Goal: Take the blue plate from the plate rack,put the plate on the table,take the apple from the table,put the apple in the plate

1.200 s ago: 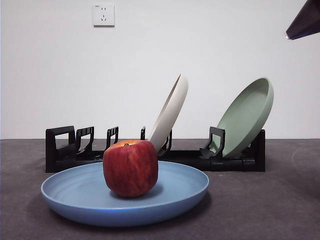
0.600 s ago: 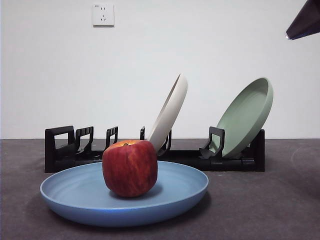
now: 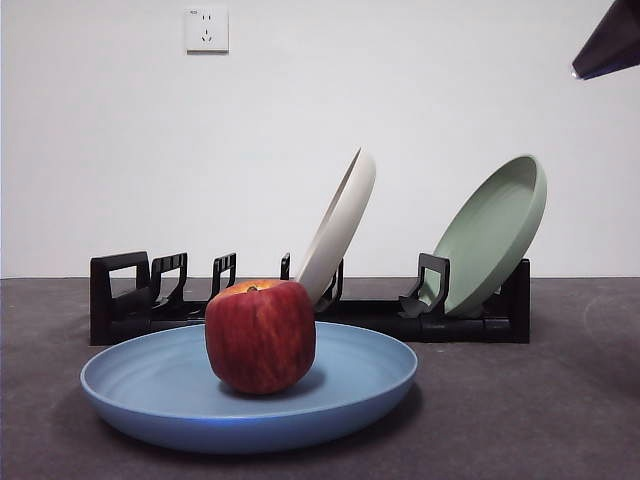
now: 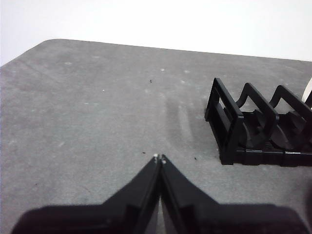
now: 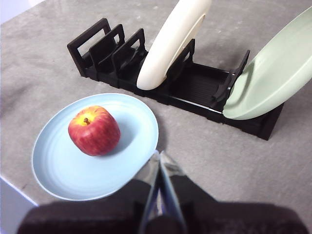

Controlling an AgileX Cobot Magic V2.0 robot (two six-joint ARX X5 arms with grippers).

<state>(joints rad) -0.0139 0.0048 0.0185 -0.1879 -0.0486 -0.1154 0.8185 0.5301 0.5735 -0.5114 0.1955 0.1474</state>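
Note:
The blue plate (image 3: 250,395) (image 5: 58,168) lies flat on the table (image 3: 540,410) in front of the plate rack (image 3: 300,305) (image 5: 190,83). The dark red apple (image 3: 260,335) (image 5: 94,130) sits upright in the plate, stem up. My right gripper (image 5: 159,154) hovers high up, well to the right of the blue plate, shut and holding nothing; it shows only as a black tip (image 3: 608,45) at the front view's top corner. My left gripper (image 4: 159,158) is shut and empty over bare table beside the rack's end (image 4: 229,126).
A cream-white plate (image 3: 340,225) (image 5: 173,41) leans in the rack's middle slots and a sage-green plate (image 3: 492,235) (image 5: 273,78) leans at its right end. A wall socket (image 3: 207,30) is on the white wall behind.

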